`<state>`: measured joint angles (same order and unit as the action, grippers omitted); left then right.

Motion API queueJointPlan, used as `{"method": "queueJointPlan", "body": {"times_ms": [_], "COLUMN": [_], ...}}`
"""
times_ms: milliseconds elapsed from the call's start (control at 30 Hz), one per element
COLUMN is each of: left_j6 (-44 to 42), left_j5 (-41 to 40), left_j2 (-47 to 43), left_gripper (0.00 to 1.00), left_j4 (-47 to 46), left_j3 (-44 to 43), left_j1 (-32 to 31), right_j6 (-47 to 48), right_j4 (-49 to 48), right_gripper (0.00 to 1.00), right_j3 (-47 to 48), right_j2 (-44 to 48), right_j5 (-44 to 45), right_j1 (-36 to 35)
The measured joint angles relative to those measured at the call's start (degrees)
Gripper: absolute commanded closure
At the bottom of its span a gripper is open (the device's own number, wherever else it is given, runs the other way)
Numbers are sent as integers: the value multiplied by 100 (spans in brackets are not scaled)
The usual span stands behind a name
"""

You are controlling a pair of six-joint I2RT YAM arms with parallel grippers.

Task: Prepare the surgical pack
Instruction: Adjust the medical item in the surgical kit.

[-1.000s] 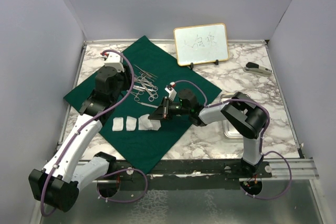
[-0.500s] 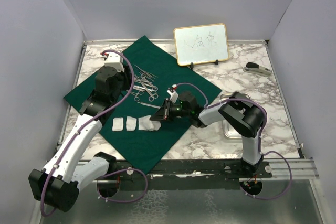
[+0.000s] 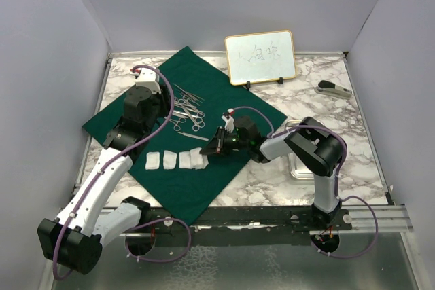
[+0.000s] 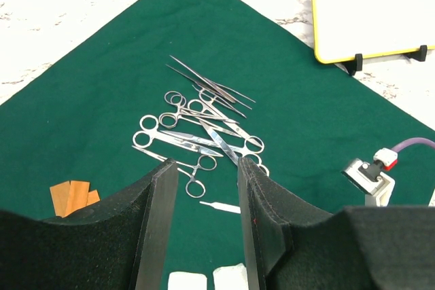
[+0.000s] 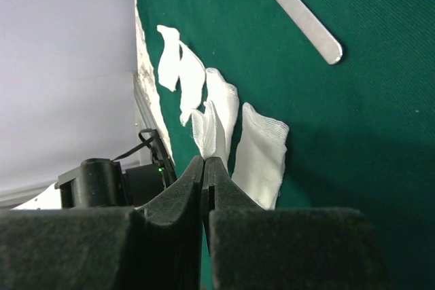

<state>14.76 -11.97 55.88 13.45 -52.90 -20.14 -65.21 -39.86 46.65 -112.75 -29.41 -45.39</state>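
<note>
Top view: right fingers sit low over the green cloth, with gauze squares at their tips. Left wrist: left fingers stand apart and empty, instruments just beyond them. Right wrist: right fingers are together, pinching one gauze square, others lying alongside.

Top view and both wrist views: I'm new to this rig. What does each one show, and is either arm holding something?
The top view looks down from behind two robot arms bolted at the near edge of the table. Each wrist view looks along that arm's own two fingers. On the table lies a green cloth with steel instruments and white gauze squares on it. A tray and a whiteboard sit off the cloth. The left gripper hovers open over the instruments, holding nothing. The right gripper is shut on one gauze square.
</note>
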Motion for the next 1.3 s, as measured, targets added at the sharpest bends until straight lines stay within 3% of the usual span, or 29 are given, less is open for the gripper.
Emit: {"method": "queueJointPlan", "body": {"times_ms": [1300], "left_j6": [4], "left_j5": [103], "left_j2": [2], "left_gripper": [56], "left_j4": [-7], "left_j3": [2], "left_j1": [15], "right_j6": [776], "right_j4": [1207], "right_gripper": [99], "right_j3": [380], "right_j2": [-9], "right_j5": [127], "right_j1": [249]}}
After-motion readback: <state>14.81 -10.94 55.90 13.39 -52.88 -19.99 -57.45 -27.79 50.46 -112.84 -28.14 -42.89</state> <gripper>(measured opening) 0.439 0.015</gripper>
